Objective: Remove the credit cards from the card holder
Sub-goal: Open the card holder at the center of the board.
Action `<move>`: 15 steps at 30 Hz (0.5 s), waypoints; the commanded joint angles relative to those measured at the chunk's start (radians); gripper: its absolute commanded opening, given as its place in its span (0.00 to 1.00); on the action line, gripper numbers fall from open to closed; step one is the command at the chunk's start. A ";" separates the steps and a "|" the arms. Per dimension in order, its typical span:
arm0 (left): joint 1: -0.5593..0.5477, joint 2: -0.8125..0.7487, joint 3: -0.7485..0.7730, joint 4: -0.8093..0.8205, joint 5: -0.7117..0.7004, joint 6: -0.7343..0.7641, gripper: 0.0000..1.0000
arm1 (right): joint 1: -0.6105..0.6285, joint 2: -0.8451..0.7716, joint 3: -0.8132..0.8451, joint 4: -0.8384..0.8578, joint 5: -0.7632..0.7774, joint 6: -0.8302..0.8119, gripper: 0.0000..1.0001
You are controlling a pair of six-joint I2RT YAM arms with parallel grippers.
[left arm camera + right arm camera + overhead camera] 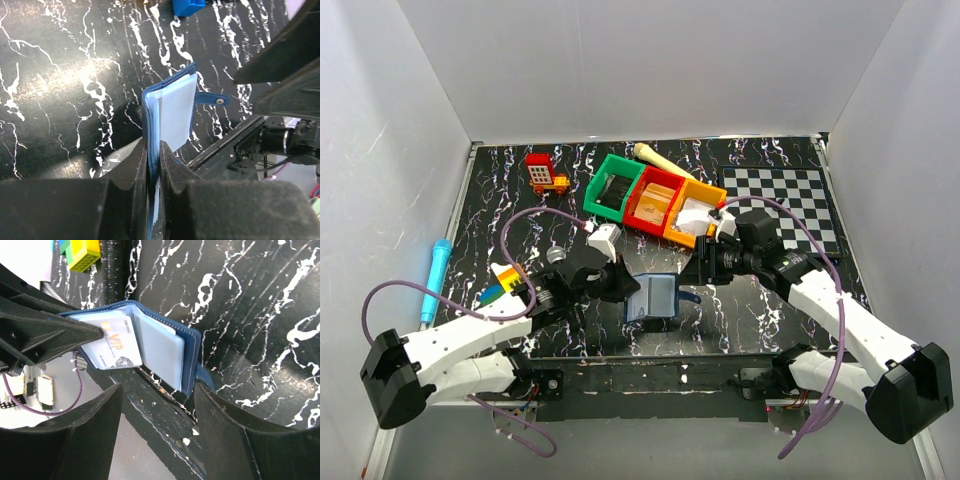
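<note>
The card holder (657, 296) is a navy bifold, held up off the black marbled table near its front edge. My left gripper (154, 155) is shut on one edge of the card holder (170, 110), which stands edge-on with its snap tab sticking out to the right. In the right wrist view the card holder (162, 347) hangs open, blue-grey inside. A pale credit card (114, 344) with gold VIP lettering sticks out of its pocket. My right gripper (157, 392) is open just short of the holder's lower corner and holds nothing.
Green (595, 190), red (638, 215) and orange (705, 192) bins stand in a row behind the arms. A checkerboard (790, 195) lies at the back right. A red toy (545, 172), a blue pen (437, 270) and coloured bricks (505, 280) are on the left. A small blue block (187, 6) lies beyond the holder.
</note>
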 commanded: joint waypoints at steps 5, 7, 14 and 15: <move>0.043 0.109 -0.068 0.161 -0.008 -0.050 0.00 | -0.004 -0.058 -0.029 0.016 0.057 -0.033 0.63; 0.063 0.137 -0.093 0.239 0.031 -0.050 0.00 | -0.001 -0.069 -0.052 0.059 0.046 -0.024 0.63; 0.168 0.185 -0.195 0.457 0.226 -0.055 0.00 | 0.009 -0.092 -0.230 0.329 -0.009 0.013 0.63; 0.175 0.195 -0.206 0.473 0.245 -0.056 0.00 | 0.009 -0.064 -0.227 0.341 -0.062 0.010 0.61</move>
